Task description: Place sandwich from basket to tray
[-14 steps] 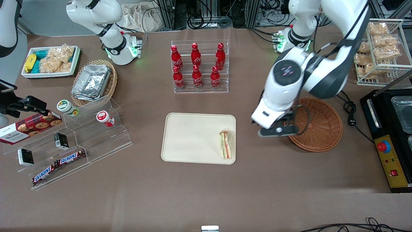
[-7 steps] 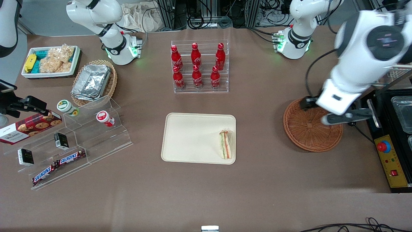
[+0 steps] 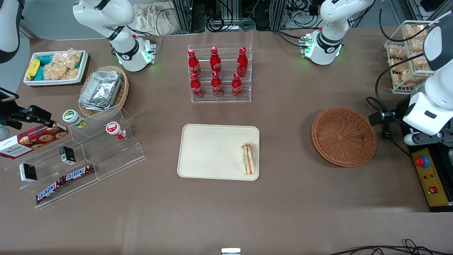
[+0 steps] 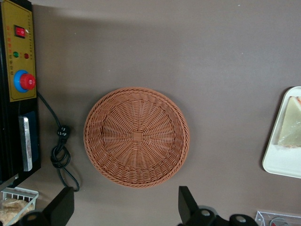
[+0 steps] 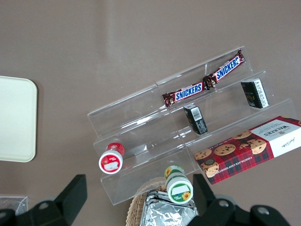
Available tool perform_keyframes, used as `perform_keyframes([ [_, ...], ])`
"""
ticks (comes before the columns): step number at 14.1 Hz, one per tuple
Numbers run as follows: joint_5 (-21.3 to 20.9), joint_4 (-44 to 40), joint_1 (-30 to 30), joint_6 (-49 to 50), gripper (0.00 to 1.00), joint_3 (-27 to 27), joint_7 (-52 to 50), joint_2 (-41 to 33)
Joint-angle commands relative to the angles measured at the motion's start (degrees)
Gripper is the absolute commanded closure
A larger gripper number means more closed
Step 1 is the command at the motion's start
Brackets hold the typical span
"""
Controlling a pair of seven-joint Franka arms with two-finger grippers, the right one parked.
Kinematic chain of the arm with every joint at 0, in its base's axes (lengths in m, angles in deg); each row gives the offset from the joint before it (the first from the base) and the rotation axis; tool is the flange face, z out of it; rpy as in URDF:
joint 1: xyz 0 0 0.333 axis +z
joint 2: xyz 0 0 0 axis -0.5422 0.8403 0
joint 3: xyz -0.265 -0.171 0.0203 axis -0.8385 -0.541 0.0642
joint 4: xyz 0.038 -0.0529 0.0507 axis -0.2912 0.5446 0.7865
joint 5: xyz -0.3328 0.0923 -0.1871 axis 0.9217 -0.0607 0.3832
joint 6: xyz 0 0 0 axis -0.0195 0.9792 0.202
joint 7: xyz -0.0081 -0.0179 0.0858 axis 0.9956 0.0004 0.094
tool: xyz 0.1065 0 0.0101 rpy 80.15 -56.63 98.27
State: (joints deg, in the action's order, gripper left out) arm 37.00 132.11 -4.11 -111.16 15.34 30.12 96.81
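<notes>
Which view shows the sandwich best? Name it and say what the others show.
The front view: the whole sandwich lies on the tray, filling layers visible. The left wrist view cuts it at the frame edge. The right wrist view shows only a bare tray corner. The open gripper hangs above the table near the basket, holding nothing.

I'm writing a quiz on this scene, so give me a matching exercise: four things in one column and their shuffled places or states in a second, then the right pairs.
Things:
1. sandwich
2. basket
3. gripper
4. tray

States:
A. holds nothing, bare wicker
B. lies on the tray, at its edge nearest the basket
C. open, high above the table's working-arm end
D. flat on the table, nearer the front camera than the cola bottles

Pairs: 1-B, 2-A, 3-C, 4-D
</notes>
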Motion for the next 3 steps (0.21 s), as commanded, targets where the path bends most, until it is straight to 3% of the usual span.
perform_keyframes([
  [1,0.49,-1.74,2.21,1.08,0.00,-0.50,2.60,0.94],
  [3,0.93,-1.56,3.61,1.44,0.00,0.11,5.77,0.94],
])
